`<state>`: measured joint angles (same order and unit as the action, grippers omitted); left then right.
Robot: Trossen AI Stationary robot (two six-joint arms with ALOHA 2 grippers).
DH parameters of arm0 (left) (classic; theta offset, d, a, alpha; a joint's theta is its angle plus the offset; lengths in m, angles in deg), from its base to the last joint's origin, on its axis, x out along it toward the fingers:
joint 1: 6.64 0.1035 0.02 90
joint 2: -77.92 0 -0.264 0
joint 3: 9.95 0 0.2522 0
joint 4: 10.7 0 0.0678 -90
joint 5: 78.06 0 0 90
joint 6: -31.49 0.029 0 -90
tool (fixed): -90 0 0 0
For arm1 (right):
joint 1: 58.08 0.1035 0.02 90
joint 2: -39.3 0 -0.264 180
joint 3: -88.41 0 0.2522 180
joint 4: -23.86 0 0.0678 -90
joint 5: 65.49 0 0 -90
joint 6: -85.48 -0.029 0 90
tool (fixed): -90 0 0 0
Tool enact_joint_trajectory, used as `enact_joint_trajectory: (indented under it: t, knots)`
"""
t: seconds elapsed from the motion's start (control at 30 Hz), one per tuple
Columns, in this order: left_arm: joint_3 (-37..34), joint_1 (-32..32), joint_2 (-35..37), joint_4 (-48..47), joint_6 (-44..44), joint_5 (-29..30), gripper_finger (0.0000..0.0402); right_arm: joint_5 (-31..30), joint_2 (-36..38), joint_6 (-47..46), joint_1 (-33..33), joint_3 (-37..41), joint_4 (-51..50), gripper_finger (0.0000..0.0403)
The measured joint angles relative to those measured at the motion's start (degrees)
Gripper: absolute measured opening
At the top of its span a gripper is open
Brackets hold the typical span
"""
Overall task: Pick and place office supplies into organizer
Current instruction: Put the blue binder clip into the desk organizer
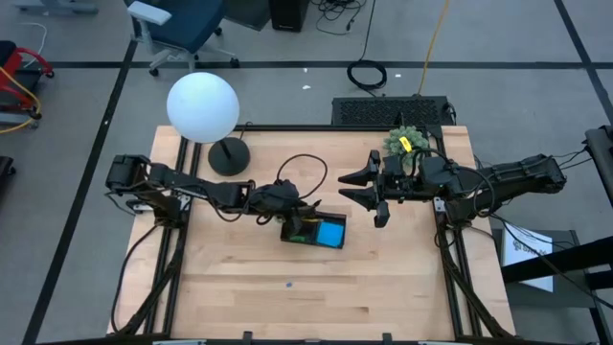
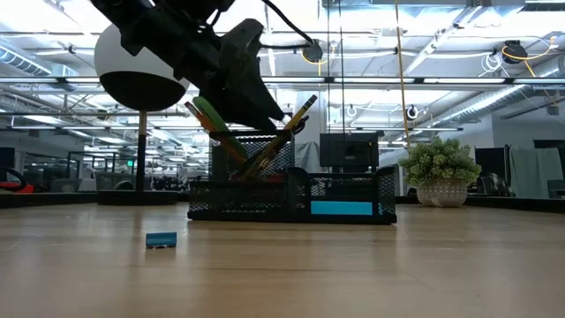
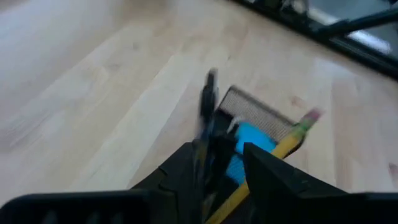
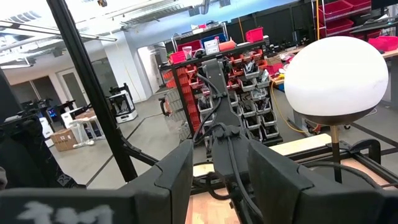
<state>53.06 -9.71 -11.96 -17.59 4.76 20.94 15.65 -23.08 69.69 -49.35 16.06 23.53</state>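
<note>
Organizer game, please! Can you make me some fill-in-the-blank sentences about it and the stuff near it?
1. Inside the organizer lies a flat pad coloured ____.
2. The small eraser lies outside the organizer, on the ____.
3. The lamp has a round globe that is ____.
4. The hand above the organizer belongs to the ____ arm.

Missing words: blue, table, white, left.

White globe lamp (image 1: 203,107) on black round base (image 1: 229,155); green potted plant (image 1: 406,142) at table's far edge.
</note>
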Motion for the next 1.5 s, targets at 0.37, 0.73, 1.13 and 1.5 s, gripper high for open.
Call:
enact_joint_trajectory:
  t: [0.37,0.73,1.13,1.5]
  knots:
    - [0.3,-1.3,4.9,-1.1,-0.1,0.2,0.0129,0.0,0.0,0.0,0.0,0.0,0.1,0.0139]
    - [0.1,-3.7,15.3,-10.7,-3.0,1.3,0.0129,0.0,0.0,0.0,0.0,0.0,-0.4,0.0139]
    - [0.1,-8.0,28.3,-17.2,-8.4,-1.6,0.0129,0.0,0.0,0.0,0.0,0.0,-0.3,0.0139]
    - [0.2,-13.8,37.8,-26.8,-20.4,-3.2,0.0129,0.0,0.0,0.0,0.0,0.0,-0.3,0.0139]
